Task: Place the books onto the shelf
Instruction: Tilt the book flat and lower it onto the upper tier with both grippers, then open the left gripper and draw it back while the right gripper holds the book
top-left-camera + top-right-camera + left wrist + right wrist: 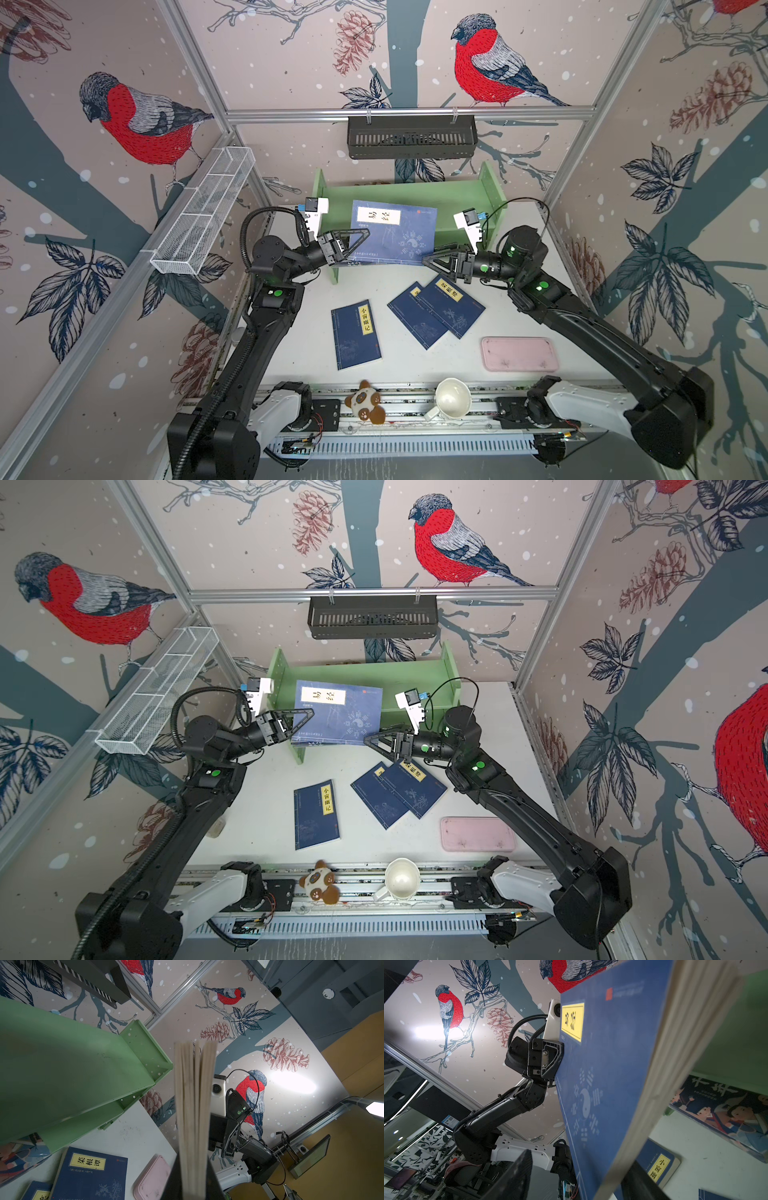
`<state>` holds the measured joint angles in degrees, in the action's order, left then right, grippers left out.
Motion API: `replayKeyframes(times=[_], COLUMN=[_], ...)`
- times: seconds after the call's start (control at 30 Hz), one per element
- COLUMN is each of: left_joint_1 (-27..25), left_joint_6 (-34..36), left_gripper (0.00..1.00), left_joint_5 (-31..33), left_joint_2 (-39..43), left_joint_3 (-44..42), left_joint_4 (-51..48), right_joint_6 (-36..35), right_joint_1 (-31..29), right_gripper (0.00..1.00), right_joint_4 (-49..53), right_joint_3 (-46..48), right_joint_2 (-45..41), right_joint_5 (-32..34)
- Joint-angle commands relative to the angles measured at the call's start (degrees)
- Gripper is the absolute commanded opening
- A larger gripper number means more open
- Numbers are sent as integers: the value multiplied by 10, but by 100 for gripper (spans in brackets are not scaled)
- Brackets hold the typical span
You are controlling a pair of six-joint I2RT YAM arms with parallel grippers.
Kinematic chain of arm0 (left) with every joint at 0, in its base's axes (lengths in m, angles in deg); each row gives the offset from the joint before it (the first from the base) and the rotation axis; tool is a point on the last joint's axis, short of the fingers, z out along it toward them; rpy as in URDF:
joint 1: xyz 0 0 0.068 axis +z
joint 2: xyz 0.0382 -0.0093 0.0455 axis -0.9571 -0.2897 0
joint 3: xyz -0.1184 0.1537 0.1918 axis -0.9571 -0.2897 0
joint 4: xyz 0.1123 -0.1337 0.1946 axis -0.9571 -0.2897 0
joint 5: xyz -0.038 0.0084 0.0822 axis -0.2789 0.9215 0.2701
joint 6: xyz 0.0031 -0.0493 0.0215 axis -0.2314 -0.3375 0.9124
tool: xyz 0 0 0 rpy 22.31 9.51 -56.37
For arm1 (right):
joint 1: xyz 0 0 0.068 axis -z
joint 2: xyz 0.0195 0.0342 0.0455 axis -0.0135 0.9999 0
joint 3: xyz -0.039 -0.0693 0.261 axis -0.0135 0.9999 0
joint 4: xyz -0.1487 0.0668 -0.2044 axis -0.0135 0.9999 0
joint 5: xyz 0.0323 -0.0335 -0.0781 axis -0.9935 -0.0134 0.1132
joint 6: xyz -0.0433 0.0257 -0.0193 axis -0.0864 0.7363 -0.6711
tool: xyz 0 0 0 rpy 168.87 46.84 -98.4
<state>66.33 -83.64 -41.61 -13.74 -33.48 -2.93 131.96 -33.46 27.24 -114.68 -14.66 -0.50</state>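
A navy book (395,237) (336,712) with a yellow label is held upright in front of the green shelf (457,199) (407,675). My left gripper (360,240) (193,1184) is shut on its left edge; the page edges (195,1105) face the left wrist view. My right gripper (428,258) (576,1182) stands open, straddling the book's lower right corner with a gap on one side. Three navy books (356,334) (415,320) (455,305) lie on the table, two overlapping. A cartoon book (726,1113) rests in the shelf's lower tier.
A pink tray (519,353) lies front right. A white mug (451,399) and a panda plush (365,403) sit on the front rail. A black slotted basket (411,137) hangs on the back wall and a white wire basket (208,212) on the left wall.
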Motion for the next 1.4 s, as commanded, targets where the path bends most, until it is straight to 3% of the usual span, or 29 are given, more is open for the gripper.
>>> replayKeyframes(times=[0.0, 0.3, 0.57, 0.7, 0.73, 0.9, 0.97, 1.1, 1.17, 1.37], left_joint_1=[2, 4, 9, 14, 17, 37, 45, 60, 65, 69], left_joint_6=[-25, -5, 32, 61, 75, 139, 189, 320, 366, 434], left_gripper=[0, 0, 0, 0, 5, 50, 62, 67, 69, 70], left_joint_5=[11, 32, 48, 57, 63, 82, 96, 194, 243, 266], left_joint_2=[3, 3, 11, 16, 17, 27, 28, 27, 31, 21], left_joint_3=[-2, -4, -7, -3, 1, 26, 55, 137, 164, 232], left_joint_4=[70, 43, -11, -50, -68, -142, -207, -384, -428, -478], right_joint_6=[11, 19, 29, 30, 31, 33, 30, 13, 19, 27], right_joint_1=[-7, -21, -21, -17, -15, -2, 2, 20, 26, 27], right_gripper=[64, 49, 18, 8, 6, 2, 2, 2, 2, 2], right_joint_4=[-48, -65, -75, -65, -62, -42, -25, 47, 56, 110], right_joint_3=[-3, -24, -41, -60, -66, -94, -111, -158, -175, -256], right_joint_2=[12, 45, 73, 91, 95, 112, 120, 148, 166, 236], right_joint_5=[12, 15, 21, 26, 28, 33, 35, 36, 25, 15])
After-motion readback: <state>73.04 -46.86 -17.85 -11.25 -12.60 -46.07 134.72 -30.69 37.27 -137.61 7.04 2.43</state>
